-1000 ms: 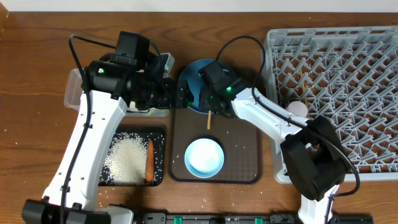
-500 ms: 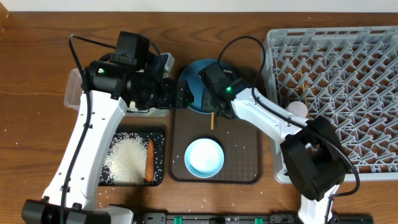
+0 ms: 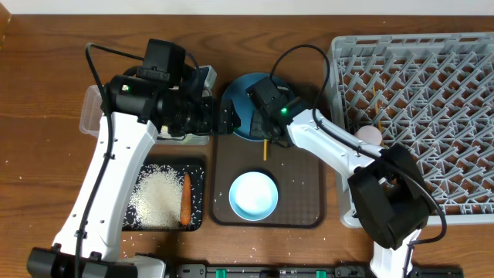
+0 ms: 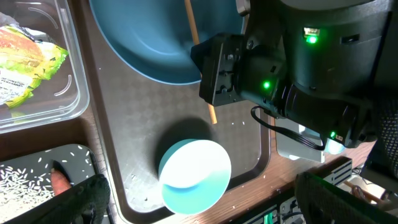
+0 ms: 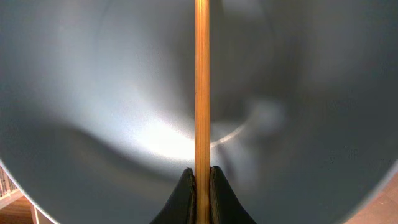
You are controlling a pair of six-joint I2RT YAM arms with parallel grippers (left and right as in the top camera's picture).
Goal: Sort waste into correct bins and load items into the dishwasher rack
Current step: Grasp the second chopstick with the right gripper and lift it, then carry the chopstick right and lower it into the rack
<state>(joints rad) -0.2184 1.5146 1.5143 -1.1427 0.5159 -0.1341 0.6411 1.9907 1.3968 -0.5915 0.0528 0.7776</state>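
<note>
Nearest, the black tray [image 3: 198,166] holds rice [image 3: 158,199] and the carrot [image 3: 185,199]. To its right the light blue bowl [image 3: 253,194] sits on the brown serving tray [image 3: 305,193].

Just beyond the bowl, the right gripper [image 5: 200,186] is pinched tight on a wooden chopstick [image 3: 265,151]. A second ago the stick's free tip lay slightly further left. It has since swung right and has barely moved in the last half second. I judge the grip has settled and the stick is ready to carry right to the dishwasher rack [image 3: 432,93].

The stick's long axis runs near to far. Its near tip points past the rim of the dark blue plate [image 3: 239,96] over the serving tray, and the rest lies over the plate. The left gripper [image 3: 225,120], spread wide and empty, hovers beside the plate.
</note>
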